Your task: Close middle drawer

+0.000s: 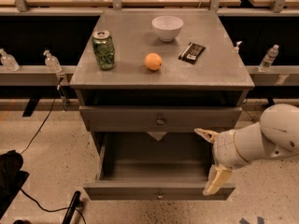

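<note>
Cabinet point(219, 66): a grey metal unit in the middle of the scene. Its flat top carries four small things.
Floor point(42, 171): pale and speckled. A dark cable point(43, 123) runs across it on the left.
Middle drawer point(126, 190): pulled far out toward the near side, with its deep box open and nothing visible inside. The low front has a small round knob point(160, 196) at its centre.
Upper drawer point(121, 119): taller front, with its own centre knob. It sits well back from the front of the pulled-out drawer below it.
Arm point(261, 141): white and rounded. It comes in from the right edge and reaches left toward the open drawer.
Gripper point(203, 162): at the near right corner of the middle drawer. Its two tan fingers are spread wide apart and grip nothing. One finger point(206, 135) points left just under the upper drawer. The other hangs down across the right end of the middle drawer's front. Whether it touches the front cannot be told.
Bowl point(167, 27): white, upright, at the far centre of the top.
Can point(103, 50): green, upright, on the left of the top.
Orange point(153, 61): near the centre of the top, between the can and the snack bar.
Snack bar point(192, 52): dark wrapper, lying flat to the right of the orange.
Bottles: clear bottles stand on the ledges beside the cabinet, two on the left point(52, 61) and two on the right point(270, 57).
</note>
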Controlling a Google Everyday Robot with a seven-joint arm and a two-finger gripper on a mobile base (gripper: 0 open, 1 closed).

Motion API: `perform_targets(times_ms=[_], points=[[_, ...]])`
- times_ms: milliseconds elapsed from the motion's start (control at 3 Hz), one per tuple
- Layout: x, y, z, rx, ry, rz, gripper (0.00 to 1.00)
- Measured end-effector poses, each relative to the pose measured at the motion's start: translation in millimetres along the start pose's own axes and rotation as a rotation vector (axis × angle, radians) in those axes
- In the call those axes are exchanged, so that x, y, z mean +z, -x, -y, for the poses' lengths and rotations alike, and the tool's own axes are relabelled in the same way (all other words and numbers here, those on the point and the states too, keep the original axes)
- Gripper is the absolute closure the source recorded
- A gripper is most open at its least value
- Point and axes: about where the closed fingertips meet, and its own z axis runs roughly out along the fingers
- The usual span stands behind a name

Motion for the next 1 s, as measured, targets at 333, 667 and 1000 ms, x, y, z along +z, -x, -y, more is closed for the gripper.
perform_targets(times_ms=[333,667,1000], points=[[48,-29,-38,0.037,0.081,0.063,0.0],[96,-65,-90,0.093,0.114,0.089,0.19],[128,-97,-115,0.148,0.035,0.047,0.49]])
